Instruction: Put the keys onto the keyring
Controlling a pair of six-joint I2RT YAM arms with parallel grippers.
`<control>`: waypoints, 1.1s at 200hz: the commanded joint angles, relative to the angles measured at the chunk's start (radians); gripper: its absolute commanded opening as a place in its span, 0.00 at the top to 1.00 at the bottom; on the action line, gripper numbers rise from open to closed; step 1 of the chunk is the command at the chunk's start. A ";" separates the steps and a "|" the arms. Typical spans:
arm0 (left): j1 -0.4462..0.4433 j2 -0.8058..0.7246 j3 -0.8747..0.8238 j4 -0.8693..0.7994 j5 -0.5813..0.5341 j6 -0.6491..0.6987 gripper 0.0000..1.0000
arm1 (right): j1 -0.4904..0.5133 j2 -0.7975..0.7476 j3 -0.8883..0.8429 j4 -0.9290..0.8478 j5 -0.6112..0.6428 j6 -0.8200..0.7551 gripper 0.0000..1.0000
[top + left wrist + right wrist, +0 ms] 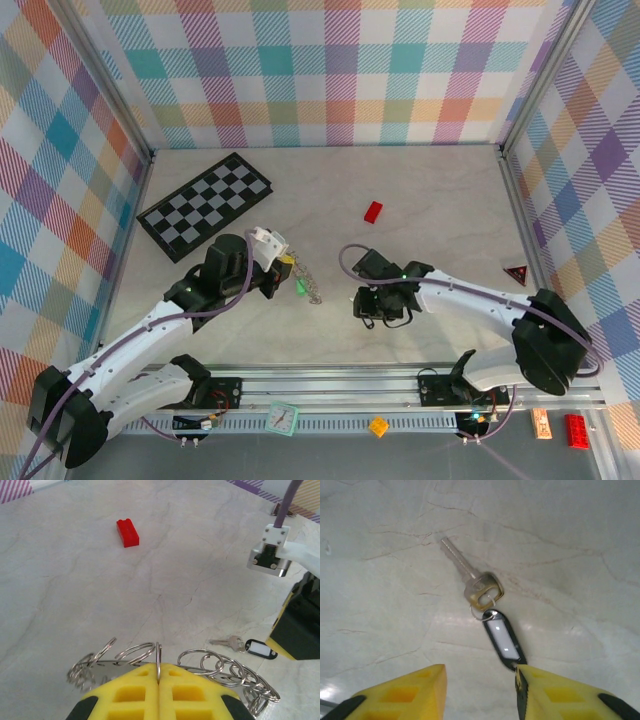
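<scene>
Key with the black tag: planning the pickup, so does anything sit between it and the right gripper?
Nothing visible does. The key lies flat on bare table just ahead of the open right gripper, its black tag ending beside one finger.

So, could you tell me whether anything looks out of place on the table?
The black-tagged key lies loose on the table by the open right hand, apart from the keyring pinched in the shut left hand. Otherwise nothing stands out.

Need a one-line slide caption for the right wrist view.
Right gripper open over a silver key with a black tag, lying flat on the pale marbled table.
</scene>
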 commanded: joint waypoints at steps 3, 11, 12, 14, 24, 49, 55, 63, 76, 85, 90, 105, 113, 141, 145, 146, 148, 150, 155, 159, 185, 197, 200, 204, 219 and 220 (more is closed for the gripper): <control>-0.007 -0.026 -0.019 0.073 -0.013 0.013 1.00 | 0.016 0.014 -0.022 -0.002 0.038 0.113 0.54; -0.007 -0.027 -0.020 0.073 -0.017 0.013 1.00 | 0.016 0.033 -0.023 -0.011 0.056 0.093 0.54; -0.007 -0.027 -0.020 0.073 -0.018 0.013 1.00 | 0.016 0.036 -0.023 -0.012 0.059 0.090 0.54; -0.007 -0.027 -0.020 0.073 -0.018 0.015 1.00 | 0.016 0.042 -0.022 -0.015 0.062 0.085 0.54; -0.007 -0.029 -0.019 0.071 -0.019 0.015 1.00 | 0.016 0.073 -0.012 -0.021 0.069 0.054 0.54; -0.007 -0.042 -0.020 0.068 -0.024 0.018 1.00 | 0.018 0.145 0.029 -0.033 0.067 -0.002 0.55; -0.007 -0.044 -0.021 0.068 -0.026 0.019 1.00 | 0.019 0.159 0.034 -0.033 0.066 -0.011 0.55; -0.006 -0.047 -0.022 0.068 -0.026 0.021 1.00 | 0.019 0.172 0.037 -0.031 0.065 -0.016 0.55; -0.007 -0.051 -0.025 0.069 -0.025 0.022 1.00 | 0.021 0.193 0.037 -0.022 0.059 -0.022 0.58; -0.007 -0.053 -0.027 0.069 -0.023 0.023 1.00 | 0.021 0.203 0.036 -0.020 0.056 -0.026 0.60; -0.007 -0.053 -0.029 0.070 -0.022 0.024 1.00 | 0.021 0.208 0.034 -0.018 0.057 -0.025 0.61; -0.006 -0.052 -0.031 0.072 -0.016 0.029 1.00 | 0.021 0.213 0.035 -0.019 0.062 -0.024 0.64; -0.007 -0.053 -0.034 0.072 -0.014 0.029 1.00 | 0.022 0.207 0.035 -0.024 0.070 -0.024 0.68; -0.007 -0.048 -0.037 0.081 0.000 0.033 1.00 | 0.021 0.150 0.036 -0.068 0.109 -0.034 0.82; -0.007 -0.047 -0.037 0.084 0.002 0.033 1.00 | 0.021 0.141 0.038 -0.076 0.113 -0.038 0.83; -0.007 -0.047 -0.037 0.085 0.003 0.033 1.00 | 0.021 0.138 0.038 -0.078 0.114 -0.039 0.83; -0.007 -0.045 -0.037 0.086 0.003 0.033 1.00 | 0.021 0.135 0.039 -0.080 0.113 -0.041 0.84; -0.007 -0.044 -0.038 0.087 0.003 0.033 1.00 | 0.021 0.129 0.039 -0.083 0.113 -0.044 0.84; -0.007 -0.042 -0.039 0.091 0.006 0.033 1.00 | 0.021 0.119 0.042 -0.089 0.110 -0.054 0.85; -0.007 -0.041 -0.038 0.093 0.006 0.033 1.00 | 0.021 0.111 0.043 -0.093 0.105 -0.062 0.85; -0.007 -0.030 -0.027 0.090 0.002 0.033 1.00 | 0.019 0.070 0.053 -0.108 0.076 -0.105 0.90; -0.008 -0.028 -0.025 0.090 0.003 0.033 1.00 | 0.018 0.059 0.065 -0.111 0.074 -0.122 0.92; -0.008 -0.029 -0.024 0.090 0.003 0.033 1.00 | 0.018 0.058 0.068 -0.110 0.073 -0.128 0.93; -0.008 -0.030 -0.025 0.089 0.003 0.033 1.00 | 0.017 0.056 0.072 -0.108 0.067 -0.134 0.93; -0.008 -0.031 -0.025 0.087 0.002 0.035 1.00 | 0.016 0.065 0.088 -0.110 0.058 -0.156 0.94; -0.008 -0.031 -0.025 0.085 0.002 0.034 1.00 | 0.016 0.065 0.089 -0.110 0.058 -0.157 0.94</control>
